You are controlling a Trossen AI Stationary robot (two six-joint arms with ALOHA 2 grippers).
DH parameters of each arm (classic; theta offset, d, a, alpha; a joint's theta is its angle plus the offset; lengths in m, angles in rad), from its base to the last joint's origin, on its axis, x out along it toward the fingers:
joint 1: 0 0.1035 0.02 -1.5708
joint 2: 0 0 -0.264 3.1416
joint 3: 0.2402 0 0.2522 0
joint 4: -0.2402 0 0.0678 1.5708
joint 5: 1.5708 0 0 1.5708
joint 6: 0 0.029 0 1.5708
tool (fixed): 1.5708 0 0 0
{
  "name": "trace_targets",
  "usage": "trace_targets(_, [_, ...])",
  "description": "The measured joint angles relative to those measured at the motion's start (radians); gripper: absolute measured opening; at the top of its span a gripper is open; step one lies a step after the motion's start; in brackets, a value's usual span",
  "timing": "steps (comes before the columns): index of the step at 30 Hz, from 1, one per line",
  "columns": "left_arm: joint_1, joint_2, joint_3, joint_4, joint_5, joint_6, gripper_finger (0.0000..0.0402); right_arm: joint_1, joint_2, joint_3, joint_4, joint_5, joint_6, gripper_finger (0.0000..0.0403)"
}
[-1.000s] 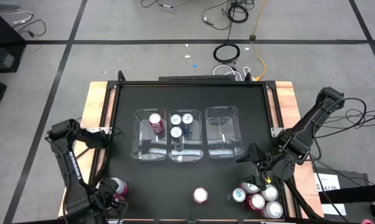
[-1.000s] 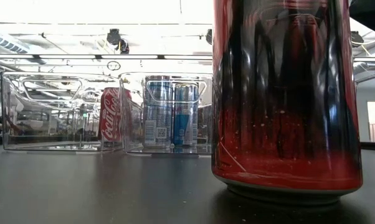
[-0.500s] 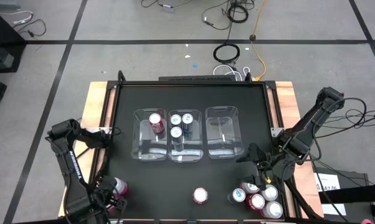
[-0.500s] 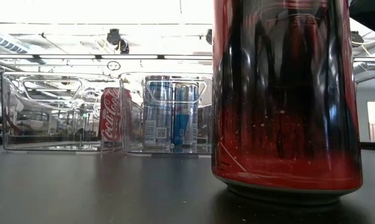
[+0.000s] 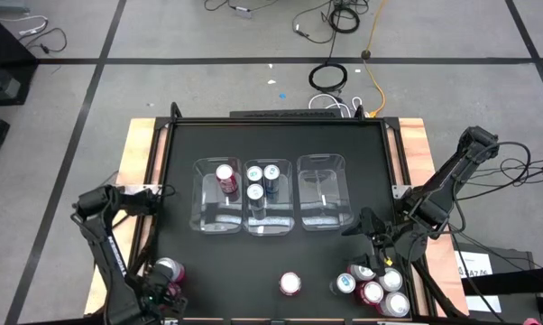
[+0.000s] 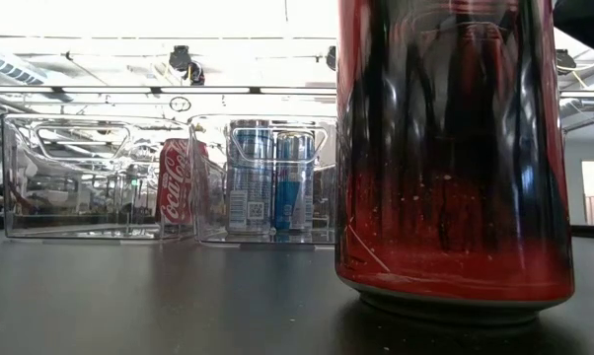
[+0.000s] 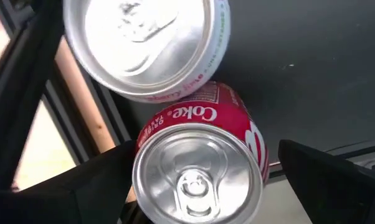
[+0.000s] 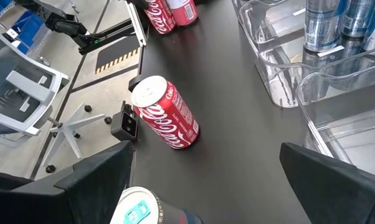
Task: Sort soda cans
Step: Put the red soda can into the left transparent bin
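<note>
Black table (image 5: 344, 153) carries three clear bins in a row at centre. Left bin (image 5: 210, 206): one red can (image 5: 225, 174), "Coca-Cola" script legible in the low view (image 6: 180, 182). Middle bin (image 5: 265, 215): three blue-and-silver cans (image 5: 271, 173), two of them visible standing upright side by side in the low view (image 6: 273, 177); their print is too small to read. Right bin (image 5: 324, 199): no cans in it. Left gripper (image 5: 166, 291) is at the near left corner of the table, fingers spread wide on either side of a red can (image 7: 200, 158) marked "Coke"; whether the pads touch it cannot be told. A second can (image 7: 144, 43) with a pale rim stands just beside that one; its side print is unreadable. A lone red Coca-Cola can (image 5: 290, 284) stands near the front edge at centre and fills the low view (image 6: 453, 148). Right gripper (image 5: 377, 262) hangs over a cluster of cans (image 5: 372, 287) at the near right corner, fingers wide apart, holding nothing. A teal-topped can (image 8: 137, 208) sits between its fingers in the wrist view.
</note>
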Motion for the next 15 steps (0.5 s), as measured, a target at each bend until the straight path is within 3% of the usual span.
trace_targets(15, [-0.006, 0.016, 0.000, 0.017, -0.061, 0.038, 0.0396, 0.000, 0.000, 0.000, 0.046, -0.004, -0.001, 0.0400])
